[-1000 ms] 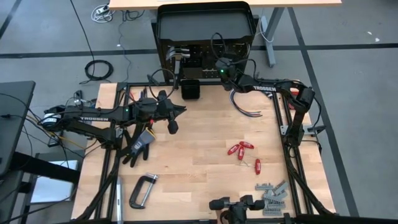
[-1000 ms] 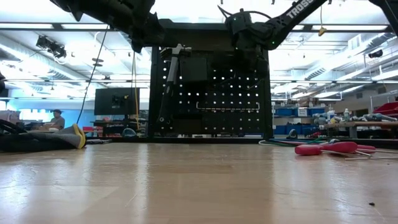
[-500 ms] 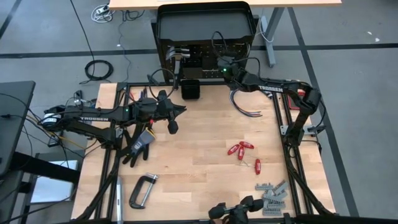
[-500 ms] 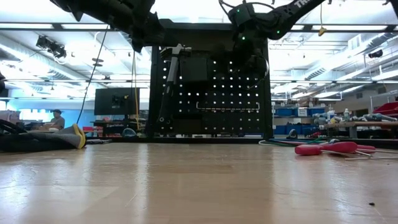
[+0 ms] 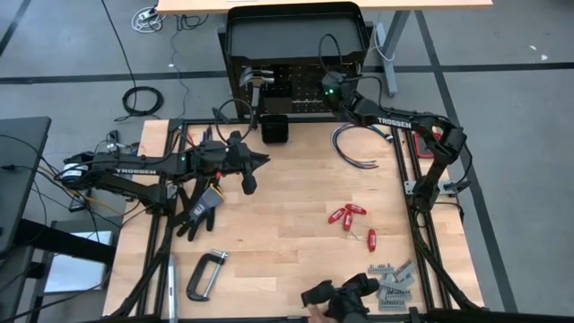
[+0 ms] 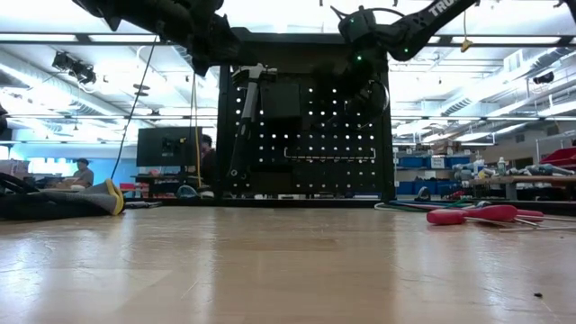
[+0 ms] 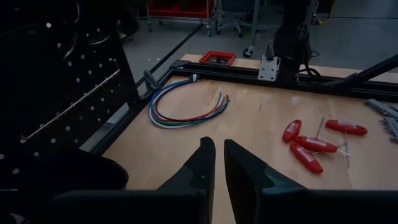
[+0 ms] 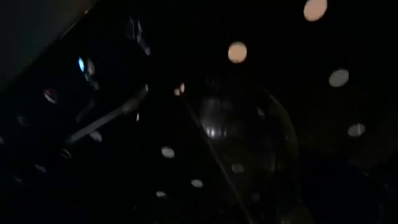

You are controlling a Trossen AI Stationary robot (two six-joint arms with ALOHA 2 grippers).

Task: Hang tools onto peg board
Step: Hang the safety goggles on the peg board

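The right gripper (image 5: 325,86) sits tight against the upper part of the peg board (image 6: 306,135); I cannot tell how its fingers stand, nor whether the glasses hang there. The left gripper (image 7: 219,163), nearly closed and empty, waits above the table's left side, while red-handled drivers (image 5: 348,215) lie unhung on the table (image 5: 287,233).

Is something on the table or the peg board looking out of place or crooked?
Little stands out. The hammer hangs slightly tilted on the peg board, and a black work glove lies crumpled among the unhung tools.
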